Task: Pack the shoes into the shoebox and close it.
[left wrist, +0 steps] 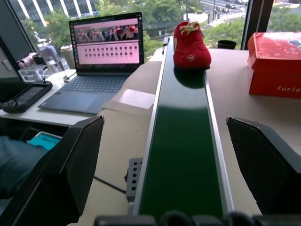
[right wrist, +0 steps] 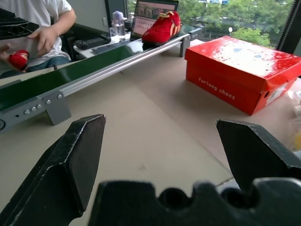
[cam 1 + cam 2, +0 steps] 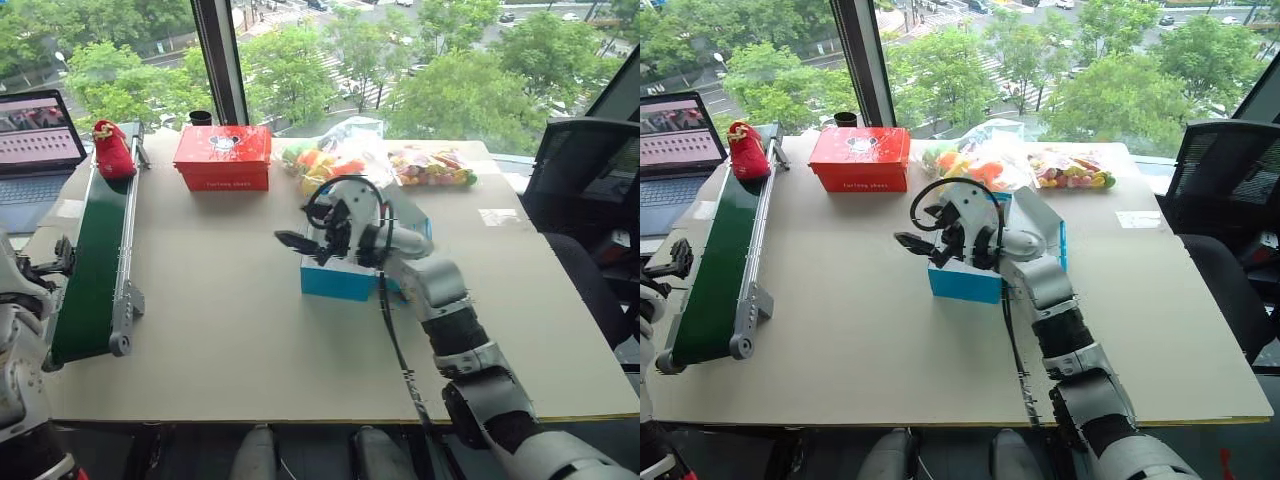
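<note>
Small red shoe [image 1: 191, 46], yellowish laces

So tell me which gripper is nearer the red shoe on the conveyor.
Left. The left gripper sits open at the near end of the green conveyor, facing the red shoe. The right gripper, also open, hovers mid-table by the shoebox.

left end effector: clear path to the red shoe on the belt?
Probably yes. The left end effector is open and lined up along the green conveyor belt, nothing between it and the red shoe at the far end. It's still well short.
</note>
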